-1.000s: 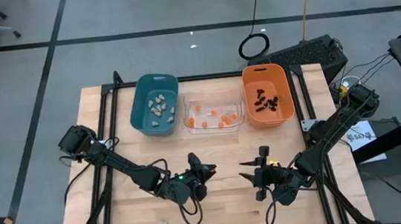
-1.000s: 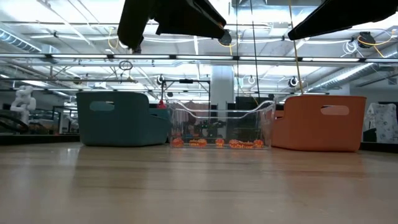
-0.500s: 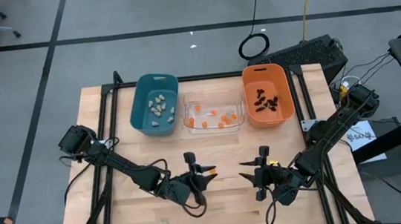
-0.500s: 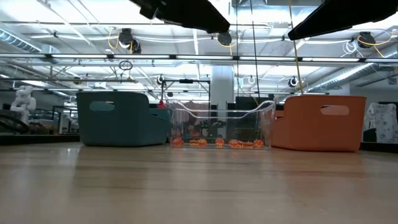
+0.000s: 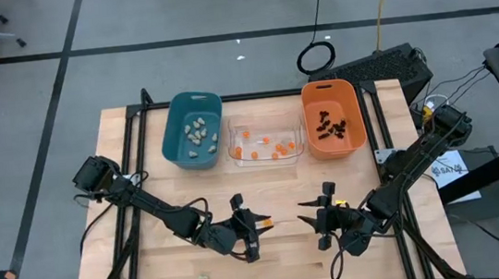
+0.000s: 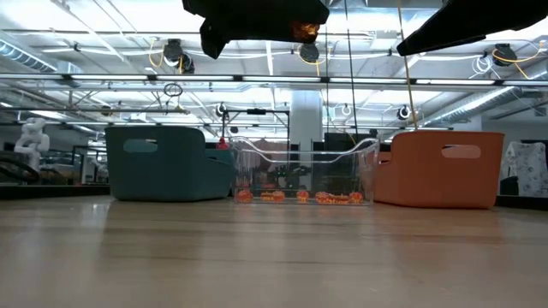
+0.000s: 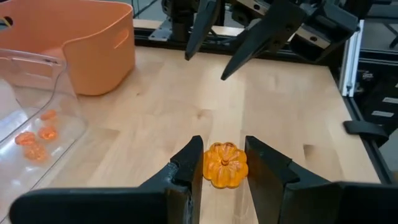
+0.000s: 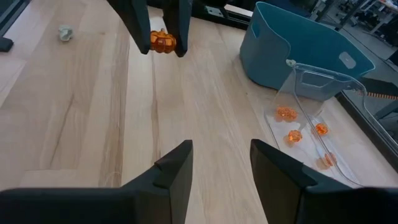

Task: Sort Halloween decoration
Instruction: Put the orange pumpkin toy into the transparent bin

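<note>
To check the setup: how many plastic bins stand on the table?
3, in a row at the far edge: a teal bin left, a clear bin in the middle, an orange bin right.

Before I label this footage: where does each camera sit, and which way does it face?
High: overhead, looking straight down; both arms, three bins.
Low: tabletop height, facing the bins; arms overhead.
Left wrist: behind the left gripper, shut on an orange pumpkin.
Right wrist: behind the open right gripper, facing the teal bin.
Shared: both wrist views show the pumpkin.
</note>
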Controlling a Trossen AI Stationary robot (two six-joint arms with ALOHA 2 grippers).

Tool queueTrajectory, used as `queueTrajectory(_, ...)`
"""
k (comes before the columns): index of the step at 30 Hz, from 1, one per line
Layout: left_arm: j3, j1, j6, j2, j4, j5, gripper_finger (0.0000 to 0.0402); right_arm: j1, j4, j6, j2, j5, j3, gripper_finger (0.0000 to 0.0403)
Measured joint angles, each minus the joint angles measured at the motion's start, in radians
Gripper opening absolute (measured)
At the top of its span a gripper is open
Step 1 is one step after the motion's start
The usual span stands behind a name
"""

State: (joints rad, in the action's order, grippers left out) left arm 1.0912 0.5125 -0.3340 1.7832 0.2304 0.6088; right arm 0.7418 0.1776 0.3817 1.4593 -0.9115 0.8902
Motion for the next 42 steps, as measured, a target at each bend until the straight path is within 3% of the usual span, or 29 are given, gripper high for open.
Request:
queueTrajectory(7, 0.002, -0.006, 0.004, 0.000, -0.009, -0.005, 0.0096, 0.000, 0.009, 0.000, 0.000, 0.028, 0.000, 0.0144)
queueTrajectory(12, 0.039, -0.041, 0.027, 0.000, -0.083, -0.007, 0.0096, 0.000, 0.109, 0.072, 0.000, 0.053, 0.000, 0.0144)
queueTrajectory(16, 0.073, -0.096, 0.035, -0.001, -0.162, -0.091, 0.0096, 0.000, 0.186, 0.126, 0.000, 0.053, -0.001, 0.0144)
queueTrajectory(20, 0.136, -0.168, 0.027, -0.016, -0.290, -0.183, 0.0096, 0.000, 0.202, 0.129, 0.000, 0.052, -0.001, 0.0144)
queueTrajectory(24, 0.225, -0.246, 0.062, -0.017, -0.505, -0.218, 0.0096, 0.000, 0.193, 0.129, -0.001, 0.050, -0.013, 0.0144)
queueTrajectory(30, 0.311, -0.398, 0.101, -0.022, -0.685, -0.245, 0.0096, 0.000, 0.174, 0.180, -0.001, 0.050, -0.081, 0.0144)
queueTrajectory(36, 0.319, -0.566, 0.179, -0.021, -0.698, -0.379, 0.0096, 0.000, 0.161, 0.173, -0.001, 0.046, -0.103, 0.0144)
queueTrajectory(42, 0.319, -0.694, 0.184, 0.010, -0.690, -0.425, 0.0096, -0.001, 0.119, 0.125, -0.001, 0.019, -0.103, 0.0144)
